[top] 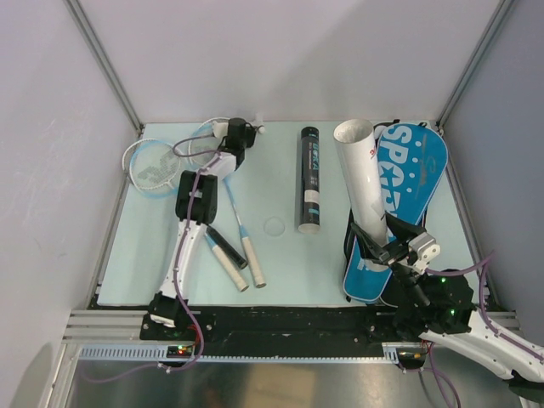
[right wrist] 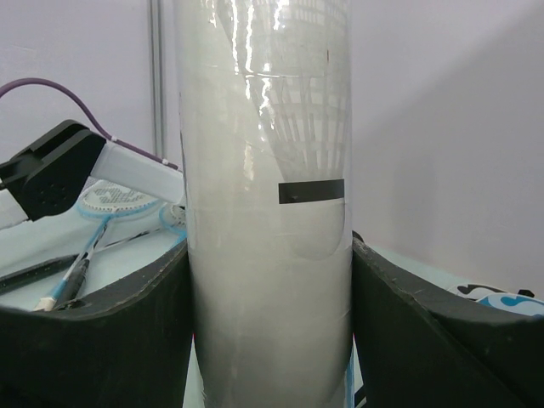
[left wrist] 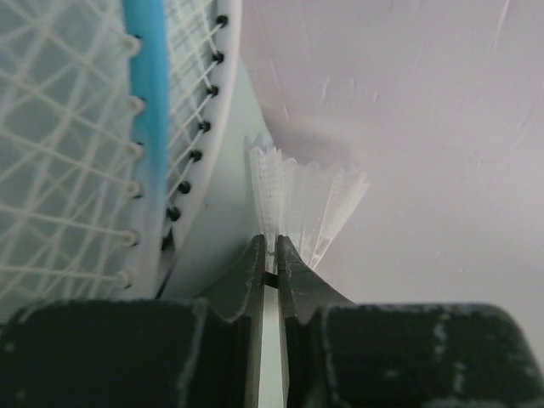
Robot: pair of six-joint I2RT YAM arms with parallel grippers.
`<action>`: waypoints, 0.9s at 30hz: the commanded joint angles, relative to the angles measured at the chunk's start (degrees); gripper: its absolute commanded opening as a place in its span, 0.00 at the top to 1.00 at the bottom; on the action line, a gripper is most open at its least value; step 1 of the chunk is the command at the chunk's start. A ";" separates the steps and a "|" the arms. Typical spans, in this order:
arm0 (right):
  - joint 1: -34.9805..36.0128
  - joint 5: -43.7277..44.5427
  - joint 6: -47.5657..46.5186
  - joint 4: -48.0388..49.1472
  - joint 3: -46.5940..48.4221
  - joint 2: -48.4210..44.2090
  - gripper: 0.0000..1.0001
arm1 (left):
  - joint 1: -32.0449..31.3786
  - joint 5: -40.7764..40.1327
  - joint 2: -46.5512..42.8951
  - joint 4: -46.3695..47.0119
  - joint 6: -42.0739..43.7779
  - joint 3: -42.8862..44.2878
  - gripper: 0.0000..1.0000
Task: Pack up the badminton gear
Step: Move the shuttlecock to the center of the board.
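Left wrist view has the left pincer [left wrist: 272, 248] closed to a thin slit, its tips clamped on the lower edge of the feathered skirt of a white shuttlecock [left wrist: 310, 200], which lies just beside the strung heads of two of the rackets [left wrist: 144, 127], one rim pale blue and one white. From the top view this happens at the far left corner of the pale green counter [top: 289, 272]; the four rackets lie crossed there, heads overlapping under the left arm, handles pointing toward the near edge. Right wrist view shows the right pincer [right wrist: 268, 280] clamped on a white tube [right wrist: 268, 127], one finger pressed to each side of it; a feather pattern shows faintly through its upper wall. Seen from above, that tube leans up and away, open mouth at the top, over a blue bag [top: 416, 178] with white lettering. A black tube [top: 308, 178] lies flat mid-counter, apart from both arms, with a small clear disc [top: 274, 226] just beside its near end.
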 commanded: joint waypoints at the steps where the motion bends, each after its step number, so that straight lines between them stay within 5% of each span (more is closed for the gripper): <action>1: 0.29 -0.40 -0.19 3.72 2.51 -0.57 0.64 | -0.29 4.69 -7.45 0.40 3.06 -6.46 0.90; 6: 0.32 -0.55 0.09 2.99 2.54 -0.91 0.64 | -1.57 6.84 -17.04 1.77 6.61 -19.23 0.98; 15: 0.33 -1.19 0.76 2.47 2.50 -0.99 0.64 | -5.74 -0.32 -39.94 4.85 10.98 -49.32 1.00; 24: 0.18 -1.98 0.87 2.90 2.50 -0.57 0.63 | -10.95 -4.25 -56.96 8.21 7.34 -73.07 0.99; 27: 0.21 -1.89 1.07 2.25 2.55 -1.06 0.63 | -13.43 -9.39 -64.39 8.44 7.38 -80.46 0.90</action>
